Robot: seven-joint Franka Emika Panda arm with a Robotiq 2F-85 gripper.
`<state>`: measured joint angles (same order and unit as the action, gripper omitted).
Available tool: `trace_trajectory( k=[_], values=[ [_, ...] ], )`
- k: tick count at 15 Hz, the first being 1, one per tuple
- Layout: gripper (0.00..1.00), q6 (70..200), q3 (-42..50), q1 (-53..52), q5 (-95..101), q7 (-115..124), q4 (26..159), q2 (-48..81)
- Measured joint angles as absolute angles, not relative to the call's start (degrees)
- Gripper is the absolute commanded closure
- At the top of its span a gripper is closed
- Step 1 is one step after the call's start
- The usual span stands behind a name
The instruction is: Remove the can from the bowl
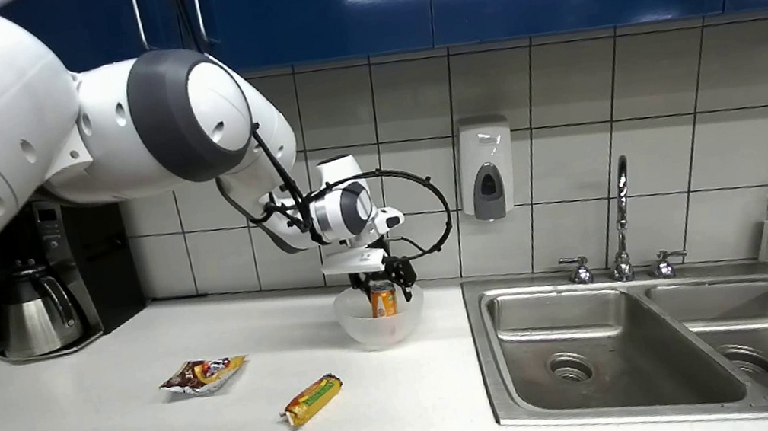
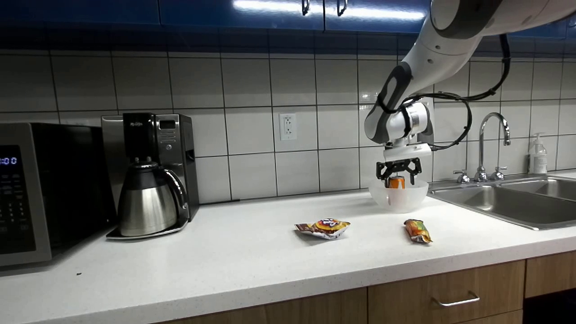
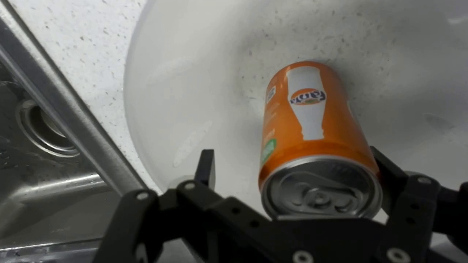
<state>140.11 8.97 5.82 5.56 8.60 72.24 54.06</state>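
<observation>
The can point(image 3: 310, 113) is a small orange Fanta can with a silvery top. It stands upright inside the white translucent bowl point(image 3: 168, 98) in the wrist view. In both exterior views the can point(image 1: 384, 303) point(image 2: 396, 182) shows partly above or through the bowl point(image 1: 363, 327) point(image 2: 405, 201). My gripper point(image 3: 297, 168) is open and points down, with its fingers on either side of the can's upper part. In the wrist view the right finger is at the can's side, close or touching. The left finger stands apart from it with a visible gap.
The steel sink point(image 1: 483, 354) with its faucet point(image 1: 620, 224) lies beside the bowl. A yellow-gold wrapped tube point(image 1: 313, 400) and a brown-orange snack packet point(image 1: 203, 375) lie on the counter. A coffee maker point(image 2: 150, 180), a microwave point(image 2: 54, 193) and a wall soap dispenser point(image 1: 486, 168) are also in view.
</observation>
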Motion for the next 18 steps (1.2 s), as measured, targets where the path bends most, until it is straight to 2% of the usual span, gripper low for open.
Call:
trace_trajectory(
  k=[3, 5, 18],
  values=[
    [0.51, 139.9, 8.9, 5.8, 5.6, 8.6, 71.3, 54.9],
    [0.61, 139.9, 8.9, 5.8, 5.5, 8.6, 70.9, 55.2],
    [0.62, 139.2, 8.9, 5.3, 5.5, 8.6, 70.0, 55.5]
  ],
)
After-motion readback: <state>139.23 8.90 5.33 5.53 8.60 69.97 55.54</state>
